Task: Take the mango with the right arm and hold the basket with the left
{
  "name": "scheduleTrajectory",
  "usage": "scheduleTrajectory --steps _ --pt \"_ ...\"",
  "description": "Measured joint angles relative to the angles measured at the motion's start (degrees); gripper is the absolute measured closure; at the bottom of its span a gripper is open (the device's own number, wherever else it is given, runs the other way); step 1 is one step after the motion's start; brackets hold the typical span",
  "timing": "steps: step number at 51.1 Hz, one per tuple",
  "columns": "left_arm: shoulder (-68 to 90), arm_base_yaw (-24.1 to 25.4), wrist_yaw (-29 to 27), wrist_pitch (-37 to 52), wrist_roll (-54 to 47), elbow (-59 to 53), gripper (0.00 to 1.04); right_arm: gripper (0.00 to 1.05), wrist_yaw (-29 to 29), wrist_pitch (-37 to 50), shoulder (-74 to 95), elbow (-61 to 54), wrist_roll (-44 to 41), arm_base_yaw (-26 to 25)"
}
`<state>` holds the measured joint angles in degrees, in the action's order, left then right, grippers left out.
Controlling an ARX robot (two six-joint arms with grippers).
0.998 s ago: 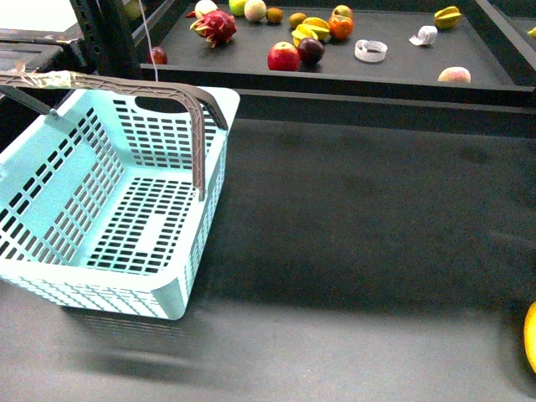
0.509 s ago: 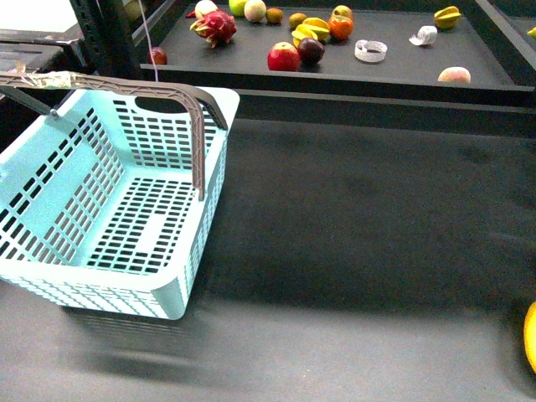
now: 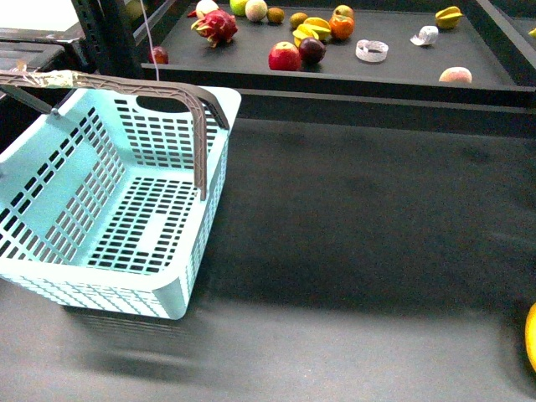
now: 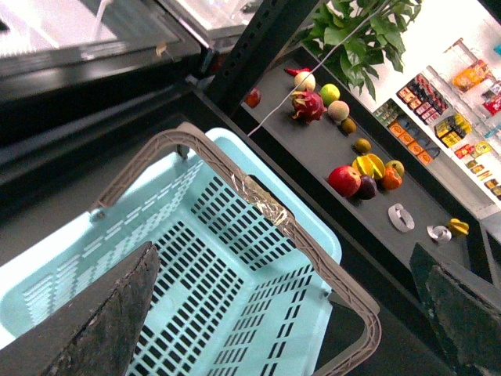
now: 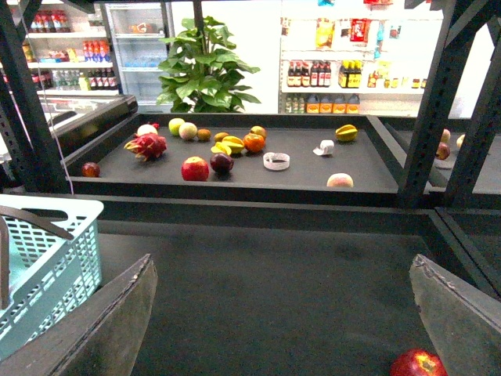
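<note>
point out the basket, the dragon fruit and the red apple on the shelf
basket (image 3: pixel 100 278), front view, near wall's top rim
dragon fruit (image 3: pixel 216 25), front view, pink body
red apple (image 3: pixel 285 57), front view, middle of its skin

A big light blue basket (image 3: pixel 92 289) sits on the dark table (image 3: pixel 360 218). It has nothing inside. Its brown-grey handle (image 3: pixel 199 134) stands up over the far end. Behind the table is a black shelf (image 3: pixel 402 63) with fruit on it: a pink dragon fruit (image 3: pixel 215 25), a red apple (image 3: pixel 285 57) touching a dark plum (image 3: pixel 312 50), an orange (image 3: pixel 341 27) and a peach (image 3: pixel 456 75). A small yellow bit of the mango (image 3: pixel 531 335) peeks in at the picture's edge, far from the basket
</note>
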<state>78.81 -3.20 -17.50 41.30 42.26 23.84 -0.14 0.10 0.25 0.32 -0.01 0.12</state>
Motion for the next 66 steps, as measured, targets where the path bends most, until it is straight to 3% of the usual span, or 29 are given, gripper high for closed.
scheduleTrajectory --steps 7,24,66 --pt "12.1 0.0 3.6 1.4 8.4 7.1 0.08 0.08 0.0 0.0 0.0 0.0 0.0 0.0" --pt "28.3 0.4 6.1 0.2 20.9 22.8 0.08 0.08 0.0 0.0 0.0 0.0 0.0 0.0" --pt "43.8 1.0 7.0 -3.7 30.9 36.5 0.08 0.08 0.0 0.0 0.0 0.0 0.0 0.0"
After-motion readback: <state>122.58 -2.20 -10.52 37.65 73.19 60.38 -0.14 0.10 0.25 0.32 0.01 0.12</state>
